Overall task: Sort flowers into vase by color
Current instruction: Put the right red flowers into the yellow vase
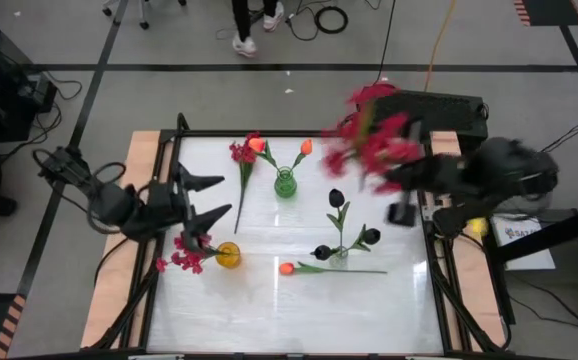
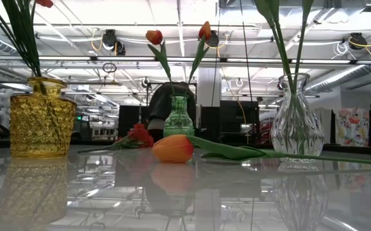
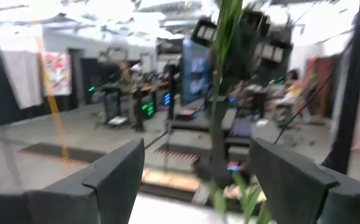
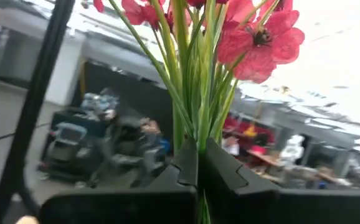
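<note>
Our right tool (image 1: 401, 180), upper right of the high frame, is clenched on the crimson-pink spray (image 1: 374, 140). Our left tool (image 1: 201, 198) waits released at centre left. A careless swing could topple the clear vase (image 1: 339, 255).

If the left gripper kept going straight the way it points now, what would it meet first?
Probably the green stems of the crimson spray in the right gripper: they hang right between the open left gripper's fingers in its wrist view. How far off they are is unclear.

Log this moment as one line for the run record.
right end effector: shut on crimson spray, raised at table's right edge | left end effector: open, empty, by yellow vase | orange tulip: lying on table
</note>
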